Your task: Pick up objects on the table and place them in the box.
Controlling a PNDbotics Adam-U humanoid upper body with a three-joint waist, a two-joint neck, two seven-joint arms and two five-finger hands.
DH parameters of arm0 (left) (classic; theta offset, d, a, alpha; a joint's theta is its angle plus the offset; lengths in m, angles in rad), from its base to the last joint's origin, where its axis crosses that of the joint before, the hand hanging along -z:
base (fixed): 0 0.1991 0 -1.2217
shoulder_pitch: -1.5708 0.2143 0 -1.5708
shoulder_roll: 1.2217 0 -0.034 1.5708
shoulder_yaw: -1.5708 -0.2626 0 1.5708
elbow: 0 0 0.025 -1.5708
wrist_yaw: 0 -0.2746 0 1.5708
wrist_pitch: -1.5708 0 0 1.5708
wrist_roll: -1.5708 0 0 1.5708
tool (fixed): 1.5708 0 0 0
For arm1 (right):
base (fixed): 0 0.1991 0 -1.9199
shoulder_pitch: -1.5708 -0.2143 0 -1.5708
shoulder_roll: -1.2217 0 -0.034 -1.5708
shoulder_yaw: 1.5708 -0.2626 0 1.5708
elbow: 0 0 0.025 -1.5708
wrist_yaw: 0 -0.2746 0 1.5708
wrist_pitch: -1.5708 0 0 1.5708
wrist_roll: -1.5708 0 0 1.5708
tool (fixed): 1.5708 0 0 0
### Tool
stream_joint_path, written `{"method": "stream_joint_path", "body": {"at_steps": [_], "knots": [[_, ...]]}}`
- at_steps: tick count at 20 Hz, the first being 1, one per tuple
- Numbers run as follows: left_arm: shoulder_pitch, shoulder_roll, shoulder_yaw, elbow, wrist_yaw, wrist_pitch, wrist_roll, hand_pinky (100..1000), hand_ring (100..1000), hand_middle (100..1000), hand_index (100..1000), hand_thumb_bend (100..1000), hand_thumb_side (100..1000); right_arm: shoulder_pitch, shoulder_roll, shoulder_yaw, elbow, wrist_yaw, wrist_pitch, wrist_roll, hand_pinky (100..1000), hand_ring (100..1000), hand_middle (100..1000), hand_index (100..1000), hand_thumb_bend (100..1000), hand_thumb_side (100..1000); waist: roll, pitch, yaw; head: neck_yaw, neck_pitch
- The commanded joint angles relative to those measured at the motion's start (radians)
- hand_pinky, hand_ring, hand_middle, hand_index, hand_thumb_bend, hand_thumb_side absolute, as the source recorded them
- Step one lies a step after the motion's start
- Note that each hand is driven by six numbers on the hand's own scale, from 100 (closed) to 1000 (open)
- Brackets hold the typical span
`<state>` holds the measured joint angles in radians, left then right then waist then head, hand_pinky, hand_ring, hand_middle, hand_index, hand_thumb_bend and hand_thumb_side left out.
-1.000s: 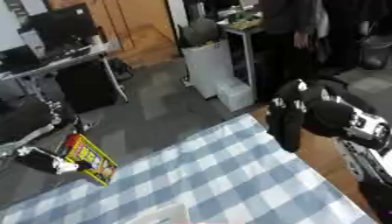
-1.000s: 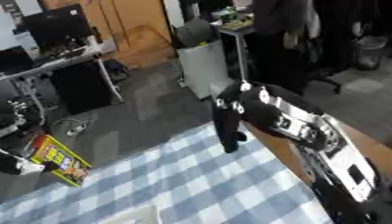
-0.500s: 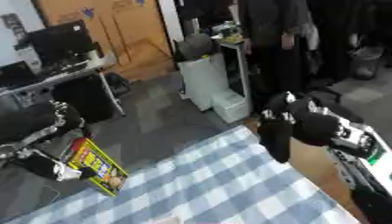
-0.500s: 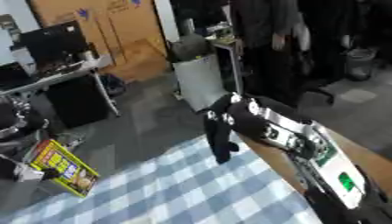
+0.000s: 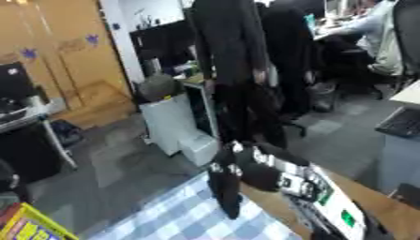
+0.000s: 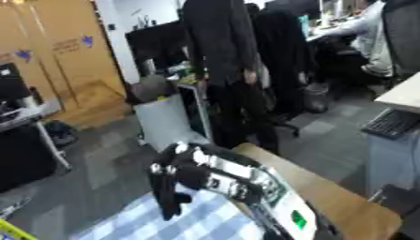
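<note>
Your right hand (image 5: 226, 187) hangs fingers-down, straight, empty, over checked cloth (image 5: 184, 218); yellow box (image 5: 29, 227) well apart, bottom-left corner.

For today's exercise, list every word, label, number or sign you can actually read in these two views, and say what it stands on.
Nothing can be read.
Yellow package, bottom left corner: coloured print, too blurred to read.
Green patch on the robot's right arm: no legible characters.
Purple marks on the brown wall: shapes only, no legible words.
</note>
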<state>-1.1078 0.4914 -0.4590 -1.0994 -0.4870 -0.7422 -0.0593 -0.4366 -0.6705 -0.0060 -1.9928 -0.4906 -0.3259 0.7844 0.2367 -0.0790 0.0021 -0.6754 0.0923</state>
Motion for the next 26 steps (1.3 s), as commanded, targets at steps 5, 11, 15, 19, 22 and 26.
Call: {"method": "stream_joint_path", "body": {"at_steps": [5, 11, 15, 19, 22, 26], "knots": [[0.034, 0.081, -0.030, -0.143, 0.136, 0.030, -0.038, 100, 100, 100, 319, 567, 522, -0.018, -0.028, 0.013, -0.007, 0.006, -0.148, 0.123, 100, 302, 397, 498, 100, 1000, -0.011, -0.005, 0.001, -0.232, -0.257], [0.076, 0.119, -0.064, -0.216, 0.191, 0.055, -0.087, 100, 100, 101, 323, 565, 527, -0.023, -0.029, 0.028, -0.007, 0.006, -0.162, 0.123, 100, 303, 397, 496, 100, 1000, -0.011, -0.008, -0.001, -0.287, -0.312], [0.092, 0.130, -0.077, -0.231, 0.208, 0.059, -0.114, 100, 100, 115, 339, 576, 522, -0.025, -0.029, 0.034, -0.007, 0.008, -0.171, 0.123, 100, 303, 397, 496, 100, 1000, -0.011, -0.007, -0.002, -0.275, -0.305], [0.106, 0.132, -0.078, -0.222, 0.236, 0.036, -0.110, 100, 236, 340, 490, 585, 624, -0.030, -0.029, 0.043, -0.007, 0.012, -0.181, 0.123, 100, 304, 396, 496, 100, 1000, -0.011, -0.003, -0.004, -0.255, -0.280], [0.116, 0.135, -0.077, -0.203, 0.230, 0.028, -0.111, 148, 442, 521, 615, 665, 741, -0.035, -0.027, 0.053, -0.007, 0.014, -0.190, 0.123, 100, 305, 396, 495, 100, 1000, -0.011, -0.001, -0.007, -0.233, -0.245], [0.135, 0.140, -0.064, -0.186, 0.226, 0.039, -0.097, 267, 506, 612, 660, 721, 833, -0.039, -0.026, 0.060, -0.007, 0.017, -0.199, 0.123, 100, 305, 396, 494, 100, 1000, -0.011, 0.000, -0.009, -0.196, -0.198]]}}
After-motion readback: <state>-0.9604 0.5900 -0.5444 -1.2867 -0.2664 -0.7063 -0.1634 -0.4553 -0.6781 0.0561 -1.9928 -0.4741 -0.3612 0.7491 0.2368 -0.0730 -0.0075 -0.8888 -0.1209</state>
